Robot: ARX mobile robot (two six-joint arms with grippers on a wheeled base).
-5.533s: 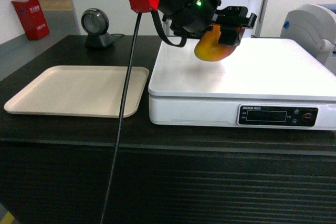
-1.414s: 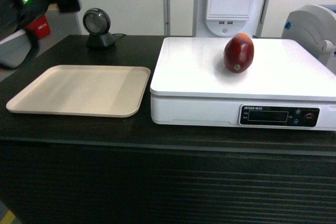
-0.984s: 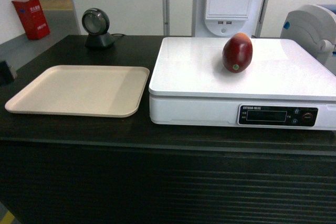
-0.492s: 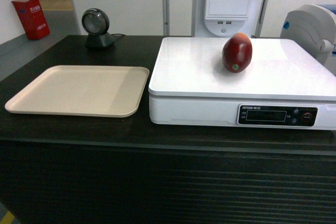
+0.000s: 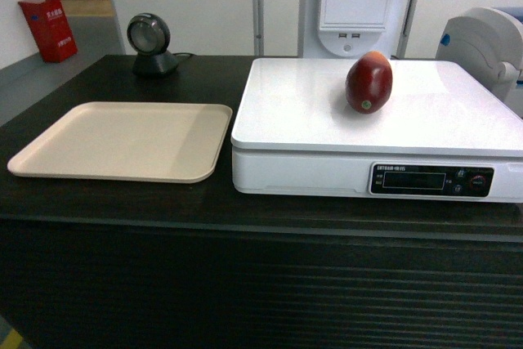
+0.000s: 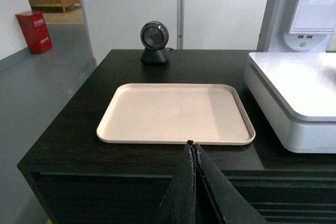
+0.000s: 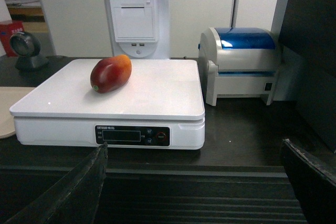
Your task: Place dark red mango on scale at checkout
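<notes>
- Dark red mango (image 5: 369, 82) lies on its side on the flat top of the scale (image 5: 310, 128), toward the back edge and a little right of the platform's middle; nothing is touching it.
- From the right wrist view its red end with the small sticker faces the front of the scale, and its orange end points toward the white receipt printer (image 7: 136, 17) behind the scale.
- Left gripper (image 6: 193, 182) has its fingers pressed together with nothing between them, and hangs off the front edge of the checkout (image 5: 122, 202), left of the scale and in front of the beige tray (image 5: 122, 140).
- Right gripper (image 7: 194, 182) has its fingers spread wide and grasps nothing; it sits back from the counter, in front of the scale's display.
- Judged from how things lie, the placing looks done, so what remains is to keep clear of the scale.
- Main risk: the mango is rounded and rests on a smooth, rimless top, so a knock to the scale or counter could set it rolling toward an edge.
- Second risk: either arm sweeping low over the scale could brush the fruit off or press on the platform and disturb the weighing.
- Barcode scanner (image 5: 149, 42) stands well left of the scale, out of harm's way.
</notes>
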